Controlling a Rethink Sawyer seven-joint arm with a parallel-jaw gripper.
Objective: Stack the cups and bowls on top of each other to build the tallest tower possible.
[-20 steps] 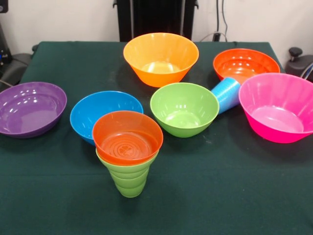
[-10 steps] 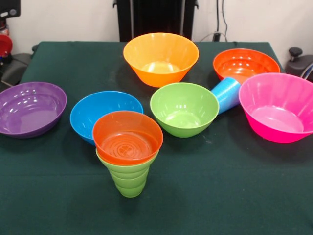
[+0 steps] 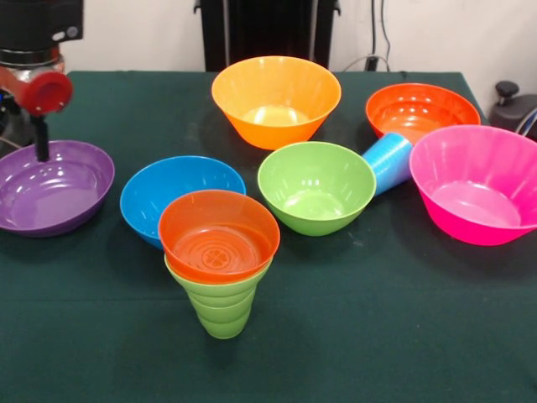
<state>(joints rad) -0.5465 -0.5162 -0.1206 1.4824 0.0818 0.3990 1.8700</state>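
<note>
Front view is used for all of this. A small glossy orange plastic bowl (image 3: 218, 235) is seen sitting on top of a lime green stepped plastic cup (image 3: 220, 306), near the front of the dark green table cloth (image 3: 377, 336). That is the only stack that is built so far, so the tower is judged to be just begun.

Much is left to be done. A light blue plastic cup (image 3: 388, 161) is lying on its side, with its mouth toward a wide red-orange bowl (image 3: 421, 111) at the back. It lies between a lime green round bowl (image 3: 315, 186) and a big pink bowl (image 3: 476, 183). A blue bowl (image 3: 178, 195) is just behind the small stack. A big yellow-orange bowl (image 3: 275, 99) is at the back in the middle. A flat purple bowl (image 3: 52, 185) is at the left side. All of these are on the cloth by themselves.

Compared with the earlier frame, the cups and bowls are not moved at all. What is new is the red and black gripper (image 3: 39, 126), now seen at the top left, over the purple bowl. One thin black finger is seen pointing down at that bowl's rim. Whether the fingers are spread or pressed together cannot be told, and nothing is seen to be held.
</note>
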